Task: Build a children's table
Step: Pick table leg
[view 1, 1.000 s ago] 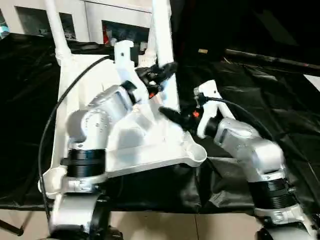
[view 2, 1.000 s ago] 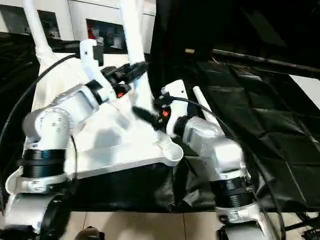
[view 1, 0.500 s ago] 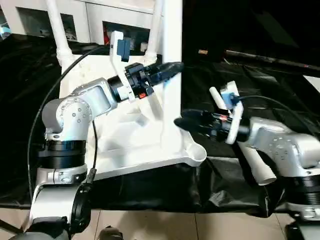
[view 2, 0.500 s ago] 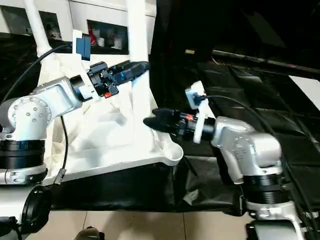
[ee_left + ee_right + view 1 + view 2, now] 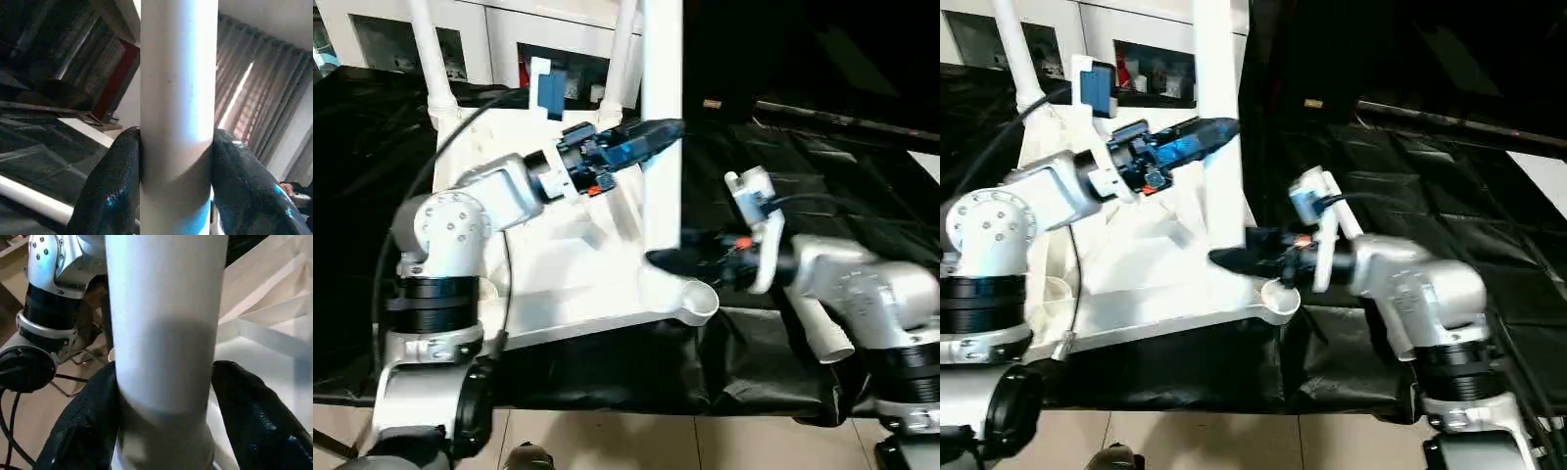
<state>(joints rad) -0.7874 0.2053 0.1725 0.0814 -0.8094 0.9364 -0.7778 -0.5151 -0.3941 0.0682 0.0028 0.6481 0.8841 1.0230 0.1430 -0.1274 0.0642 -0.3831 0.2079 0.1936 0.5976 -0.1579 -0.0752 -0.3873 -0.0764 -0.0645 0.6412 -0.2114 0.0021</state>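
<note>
1. Our left gripper [image 5: 176, 191] clamps the upright white leg [image 5: 662, 147] at centre frame, fingers [image 5: 105, 191] pressed against both its sides.
2. Our right gripper [image 5: 164, 431] grasps the same leg lower down, near its base.
3. The leg is held beside the near right corner socket [image 5: 693, 298] of the upturned tabletop [image 5: 558, 264], which lies on the black-draped table [image 5: 822, 166].

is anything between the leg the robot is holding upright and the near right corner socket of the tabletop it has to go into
Nothing visible does. The leg is held upright beside the socket, with both end effectors shut on it.
</note>
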